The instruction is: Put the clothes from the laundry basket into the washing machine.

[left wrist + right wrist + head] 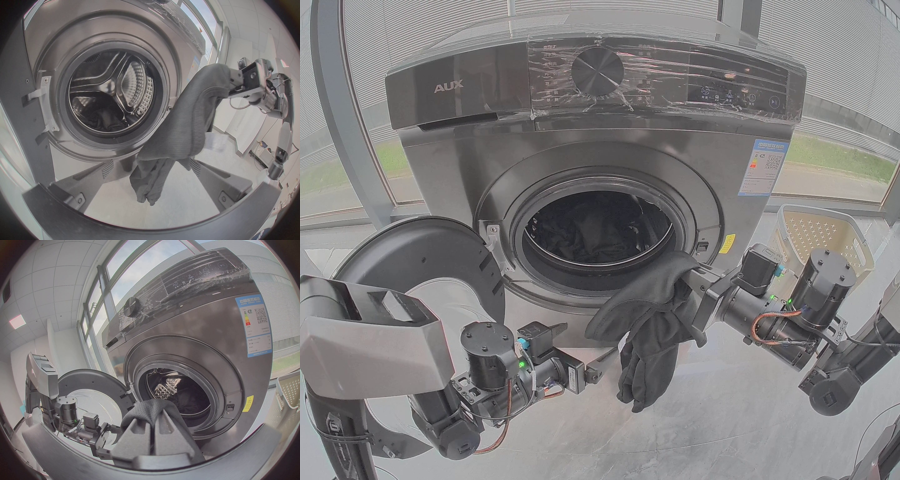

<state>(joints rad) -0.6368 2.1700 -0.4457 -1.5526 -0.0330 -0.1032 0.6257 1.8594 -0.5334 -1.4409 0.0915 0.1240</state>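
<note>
Right hand (690,278) pinches dark garment (650,325), which hangs just before the washing machine (594,150) opening. Left hand (584,350) spread, low beside garment. Dark clothes (594,228) in drum. Laundry basket (819,234) right of machine.

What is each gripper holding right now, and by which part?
The right gripper grips a dark garment by a fold at its top; the rest hangs. The left gripper is open and holds nothing.
</note>
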